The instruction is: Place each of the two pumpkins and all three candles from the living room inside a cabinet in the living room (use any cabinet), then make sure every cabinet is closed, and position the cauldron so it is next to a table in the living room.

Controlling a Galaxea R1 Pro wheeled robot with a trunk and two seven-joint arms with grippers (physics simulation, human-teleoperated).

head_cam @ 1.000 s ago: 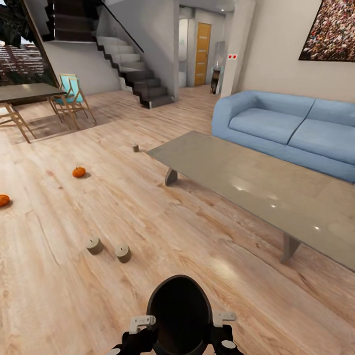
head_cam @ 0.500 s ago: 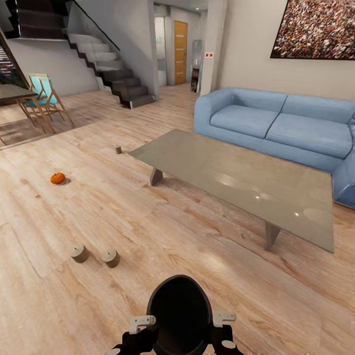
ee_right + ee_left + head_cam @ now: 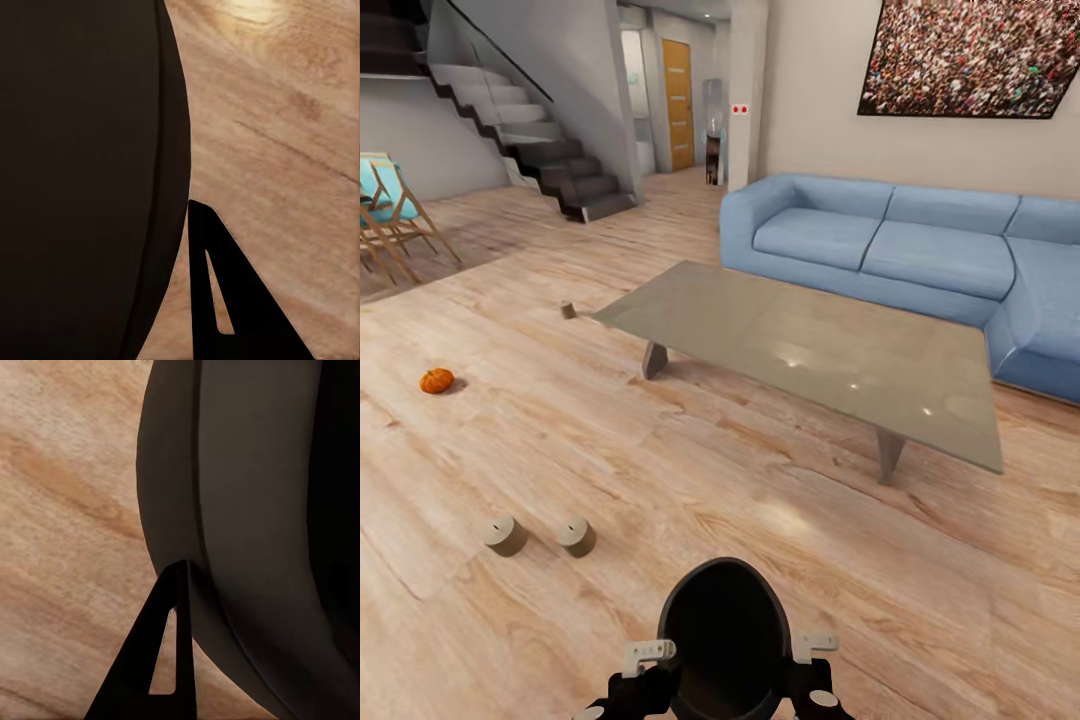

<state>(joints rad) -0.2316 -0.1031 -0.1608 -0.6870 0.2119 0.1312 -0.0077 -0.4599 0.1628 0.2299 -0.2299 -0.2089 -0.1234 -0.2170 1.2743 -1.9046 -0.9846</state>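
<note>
Swinging to the right since the earlier frames, the head camera has slid the whole room leftward in view: the second pumpkin and the dining table have left the picture and more of the blue sofa (image 3: 920,250) has come in. One pumpkin (image 3: 436,380) sits on the wood-plank floor (image 3: 690,470), well apart from the grey coffee table (image 3: 810,350). Two candles (image 3: 506,535) (image 3: 576,537) lie near each other on the floor, closer to the robot, and a third candle (image 3: 568,310) stands just beside the tabletop's far corner. The black cauldron (image 3: 725,640) is carried low between both arms, the left gripper (image 3: 645,660) and right gripper (image 3: 812,650) pressed to its sides. Each wrist view shows one finger (image 3: 154,660) (image 3: 221,292) against the cauldron's wall; whether the jaws are clenched cannot be told.
</note>
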